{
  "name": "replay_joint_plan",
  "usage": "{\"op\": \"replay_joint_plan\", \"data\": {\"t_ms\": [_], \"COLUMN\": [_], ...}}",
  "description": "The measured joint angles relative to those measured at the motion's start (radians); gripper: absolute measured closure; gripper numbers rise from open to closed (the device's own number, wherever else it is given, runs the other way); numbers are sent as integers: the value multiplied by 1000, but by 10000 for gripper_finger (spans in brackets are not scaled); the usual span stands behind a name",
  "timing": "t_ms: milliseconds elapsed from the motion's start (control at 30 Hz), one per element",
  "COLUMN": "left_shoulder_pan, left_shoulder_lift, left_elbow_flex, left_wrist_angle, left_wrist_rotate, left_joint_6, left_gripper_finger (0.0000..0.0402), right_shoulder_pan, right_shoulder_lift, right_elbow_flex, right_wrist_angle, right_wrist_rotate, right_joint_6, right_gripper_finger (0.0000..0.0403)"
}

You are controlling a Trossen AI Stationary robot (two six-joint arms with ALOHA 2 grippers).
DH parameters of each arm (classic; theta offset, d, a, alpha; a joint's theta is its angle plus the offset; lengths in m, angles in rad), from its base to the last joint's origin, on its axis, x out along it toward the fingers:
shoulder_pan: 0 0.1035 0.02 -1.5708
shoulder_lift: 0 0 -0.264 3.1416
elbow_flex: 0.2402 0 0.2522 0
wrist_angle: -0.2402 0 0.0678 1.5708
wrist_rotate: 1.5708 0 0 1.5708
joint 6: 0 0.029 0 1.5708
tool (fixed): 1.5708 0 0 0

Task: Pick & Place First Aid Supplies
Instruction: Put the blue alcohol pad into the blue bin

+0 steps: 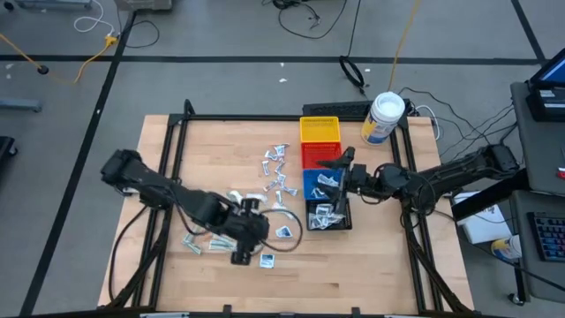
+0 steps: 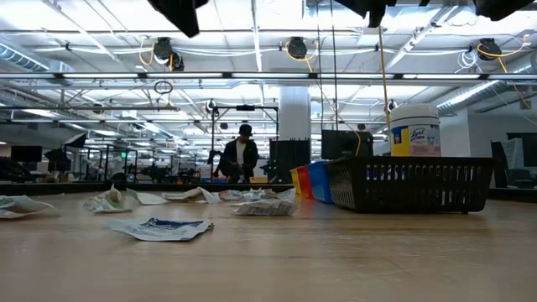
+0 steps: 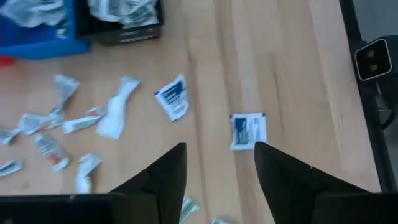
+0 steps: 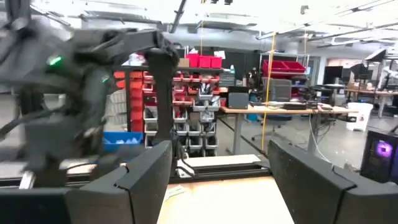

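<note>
Person (image 2: 243,155) behind scattered packets (image 2: 159,228), low view only

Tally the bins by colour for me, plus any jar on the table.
Yellow bin: 1
Red bin: 1
Blue bin: 1
Black bin: 1
White jar with yellow label: 1
Total: 5

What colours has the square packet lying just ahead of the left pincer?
White with blue print; the left wrist view shows the packet best.
</note>
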Motion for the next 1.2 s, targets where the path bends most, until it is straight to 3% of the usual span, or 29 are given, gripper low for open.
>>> {"op": "replay_joint_plan", "data": {"t_ms": [400,967,1067,1200], "left_shoulder_pan": [-33,-61,-62,-62], "left_shoulder_lift": [261,466,470,472], "left_elbow_flex": [4,9,9,7], "left_wrist_angle": [74,170,174,185], "left_wrist_rotate": [42,45,37,22], "left_joint_6": [-117,-162,-175,-166], "left_gripper_finger": [249,202,221,285], "right_shoulder_pan": [1,1,3,3], "right_shoulder_lift": [-92,-119,-119,-119], "right_elbow_flex": [0,0,0,0], "right_wrist_angle": [-8,-10,-8,-2], "right_wrist_rotate": [6,-1,-2,-2], "right_joint_6": [-16,-17,-17,-18], "right_gripper_finger": [142,142,142,142]}}
